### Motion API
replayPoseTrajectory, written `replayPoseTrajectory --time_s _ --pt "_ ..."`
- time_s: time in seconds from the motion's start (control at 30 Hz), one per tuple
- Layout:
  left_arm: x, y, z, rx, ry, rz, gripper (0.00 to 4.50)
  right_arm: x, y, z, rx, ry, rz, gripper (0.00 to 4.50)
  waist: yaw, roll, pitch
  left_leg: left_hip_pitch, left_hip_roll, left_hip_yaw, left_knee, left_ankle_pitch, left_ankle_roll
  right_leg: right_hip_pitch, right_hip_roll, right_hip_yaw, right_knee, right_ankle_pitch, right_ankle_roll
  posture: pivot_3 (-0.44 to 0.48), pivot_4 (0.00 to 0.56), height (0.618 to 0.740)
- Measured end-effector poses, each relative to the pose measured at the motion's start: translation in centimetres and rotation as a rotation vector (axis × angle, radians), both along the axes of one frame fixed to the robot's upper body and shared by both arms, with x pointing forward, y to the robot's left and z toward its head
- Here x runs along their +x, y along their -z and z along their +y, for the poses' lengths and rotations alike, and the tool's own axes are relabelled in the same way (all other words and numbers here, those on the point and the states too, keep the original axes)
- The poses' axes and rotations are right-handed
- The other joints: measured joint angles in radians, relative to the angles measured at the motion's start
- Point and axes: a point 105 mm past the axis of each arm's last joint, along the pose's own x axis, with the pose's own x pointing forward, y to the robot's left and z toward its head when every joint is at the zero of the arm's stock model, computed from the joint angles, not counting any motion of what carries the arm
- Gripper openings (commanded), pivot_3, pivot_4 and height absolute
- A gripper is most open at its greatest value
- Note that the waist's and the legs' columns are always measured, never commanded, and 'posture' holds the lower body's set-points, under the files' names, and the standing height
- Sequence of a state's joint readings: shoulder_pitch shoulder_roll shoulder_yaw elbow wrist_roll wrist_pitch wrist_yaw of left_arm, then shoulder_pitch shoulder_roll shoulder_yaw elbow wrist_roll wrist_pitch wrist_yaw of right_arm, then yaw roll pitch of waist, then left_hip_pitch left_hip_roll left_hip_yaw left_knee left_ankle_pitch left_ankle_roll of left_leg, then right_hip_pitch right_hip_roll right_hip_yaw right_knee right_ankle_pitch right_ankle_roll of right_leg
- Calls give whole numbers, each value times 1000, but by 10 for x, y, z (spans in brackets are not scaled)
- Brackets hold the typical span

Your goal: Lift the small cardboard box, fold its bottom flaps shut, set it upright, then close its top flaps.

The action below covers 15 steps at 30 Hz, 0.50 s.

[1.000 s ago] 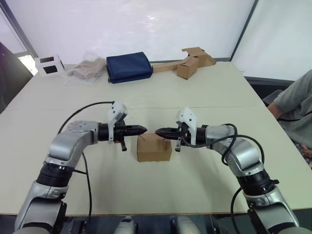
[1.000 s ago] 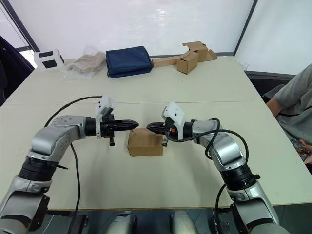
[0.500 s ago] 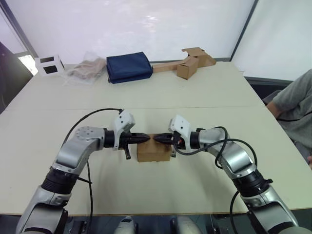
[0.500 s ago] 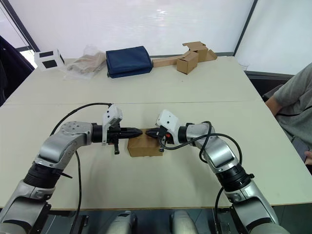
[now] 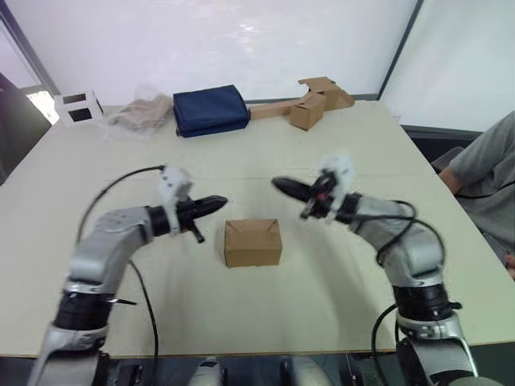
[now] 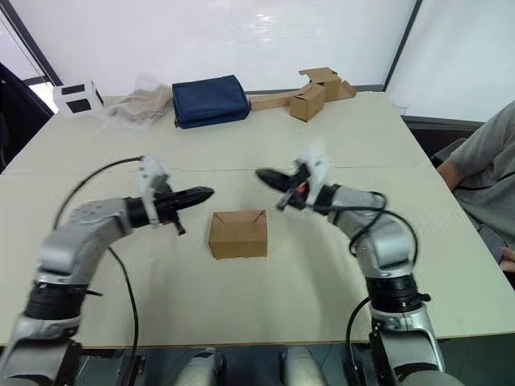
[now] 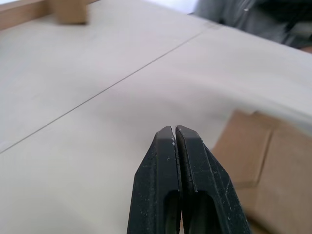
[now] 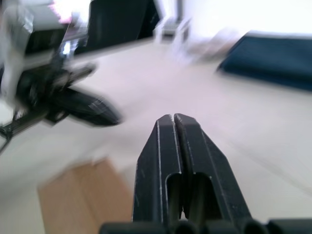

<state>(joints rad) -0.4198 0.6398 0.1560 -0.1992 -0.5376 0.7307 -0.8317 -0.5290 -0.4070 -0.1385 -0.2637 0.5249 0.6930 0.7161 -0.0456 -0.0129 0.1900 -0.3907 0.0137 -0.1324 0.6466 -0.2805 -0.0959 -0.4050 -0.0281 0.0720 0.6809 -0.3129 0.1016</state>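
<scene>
The table (image 5: pixel 338 145) was a pale, matt surface crossed by a thin seam. At its far edge lay a folded navy cloth (image 5: pixel 211 110), a crumpled clear bag (image 5: pixel 143 114), a white box with black squares (image 5: pixel 74 106), and a brown box joined to flat cardboard strips (image 5: pixel 308 110). A person's grey sleeve (image 5: pixel 487 177) was cut off at the right.

The small cardboard box (image 5: pixel 253 242) stood on the table at near centre, plain brown corrugated board, its top flaps (image 6: pixel 238 219) folded flat. Neither claw touched it.

The left claw (image 5: pixel 217 201) hung left of the box, the right claw (image 5: pixel 280 185) beyond it to the right. The head views blurred both; the wrist views showed each claw's fingers pressed together, empty.
</scene>
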Motion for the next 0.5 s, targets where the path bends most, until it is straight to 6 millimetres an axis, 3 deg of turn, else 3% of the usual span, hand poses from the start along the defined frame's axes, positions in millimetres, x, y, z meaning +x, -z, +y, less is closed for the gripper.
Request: replayPoseTrajectory --time_s 0.13,0.23,0.37,0.5 --pt "-22 31 28 45 -70 144 62 -10 34 -30 -3 87 166 0 2 0 0 0 -1 1 0 0 0 0 -1 0 0 0 0 0 150 740" --pt "-38 50 32 61 -66 223 62 -18 48 -40 -51 108 210 0 2 1 0 1 -1 1 0 0 0 1 0 0 0 0 0 0 150 740" --pt "-54 61 32 69 -71 266 62 -29 70 -60 -166 146 261 0 3 1 0 1 -1 1 0 0 1 1 -1 1 -2 0 0 0 150 740" --pt "-64 72 38 42 -99 310 62 -36 86 -66 -223 134 305 0 0 1 0 3 0 3 0 0 1 2 0 2 -1 0 0 0 150 740"
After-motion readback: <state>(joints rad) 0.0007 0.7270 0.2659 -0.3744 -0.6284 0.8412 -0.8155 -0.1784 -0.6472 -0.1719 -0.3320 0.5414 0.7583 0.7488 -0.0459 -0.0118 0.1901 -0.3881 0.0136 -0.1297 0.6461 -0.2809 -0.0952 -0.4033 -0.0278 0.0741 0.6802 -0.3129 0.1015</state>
